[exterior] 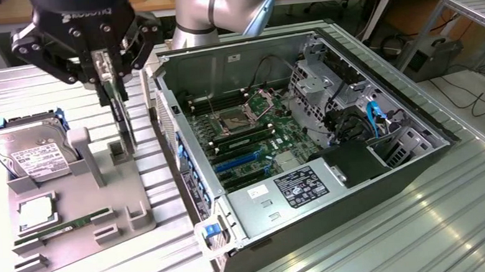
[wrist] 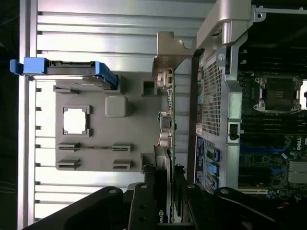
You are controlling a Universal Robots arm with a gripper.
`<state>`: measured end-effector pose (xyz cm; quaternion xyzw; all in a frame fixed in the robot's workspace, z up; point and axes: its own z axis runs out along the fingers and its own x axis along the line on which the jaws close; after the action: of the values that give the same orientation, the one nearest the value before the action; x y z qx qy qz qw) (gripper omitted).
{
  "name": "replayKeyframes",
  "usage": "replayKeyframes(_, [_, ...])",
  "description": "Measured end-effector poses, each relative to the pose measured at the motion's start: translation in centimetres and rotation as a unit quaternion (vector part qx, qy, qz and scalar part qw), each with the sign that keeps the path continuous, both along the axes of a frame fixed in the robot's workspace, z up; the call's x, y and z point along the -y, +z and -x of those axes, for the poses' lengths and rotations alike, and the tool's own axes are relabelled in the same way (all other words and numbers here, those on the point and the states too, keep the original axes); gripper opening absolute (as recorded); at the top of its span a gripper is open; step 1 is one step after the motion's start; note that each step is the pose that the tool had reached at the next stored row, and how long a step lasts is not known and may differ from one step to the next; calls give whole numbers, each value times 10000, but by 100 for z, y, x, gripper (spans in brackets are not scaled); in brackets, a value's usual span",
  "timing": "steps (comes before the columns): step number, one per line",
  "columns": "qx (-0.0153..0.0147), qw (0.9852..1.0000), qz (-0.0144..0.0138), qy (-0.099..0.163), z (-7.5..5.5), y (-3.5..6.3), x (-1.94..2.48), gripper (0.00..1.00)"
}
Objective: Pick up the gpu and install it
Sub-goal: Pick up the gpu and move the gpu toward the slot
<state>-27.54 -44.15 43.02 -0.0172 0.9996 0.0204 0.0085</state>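
The claw [exterior: 110,77] is clamped on the upper edge of the gpu [exterior: 124,120], which stands upright on edge over the gray tray [exterior: 133,191] on the worktop [exterior: 413,227], at the tray's side nearest the open computer case [exterior: 214,69].

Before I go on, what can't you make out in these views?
1. Exterior view: whether the gpu sits clear of the gray fixture, which hides its lower edge.
2. Wrist view: the gpu's gripped end, covered by the hand.
3. Exterior view: hard drive label text, too small.
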Motion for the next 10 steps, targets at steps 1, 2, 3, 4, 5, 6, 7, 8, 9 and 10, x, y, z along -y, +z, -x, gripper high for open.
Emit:
replayKeyframes(1, [0,10000,-2,0,-51,40,12,26])
replayKeyframes(2, [0,10000,-4,0,-94,61,21,26])
replayKeyframes(3, [0,10000,-11,0,-146,79,31,26])
replayKeyframes(4, [1,10000,-19,0,-193,91,41,26])
replayKeyframes(5, [0,10000,-28,0,-245,102,51,26])
replayKeyframes(6, [0,10000,-36,0,-291,112,60,26])
replayKeyframes(7, [0,10000,-48,0,-352,122,71,26])
replayKeyframes(8, [0,10000,-57,0,-400,128,79,26])
replayKeyframes(9, [0,10000,-68,0,-453,135,88,26])
replayKeyframes(10, [0,10000,-77,0,-495,139,94,26])
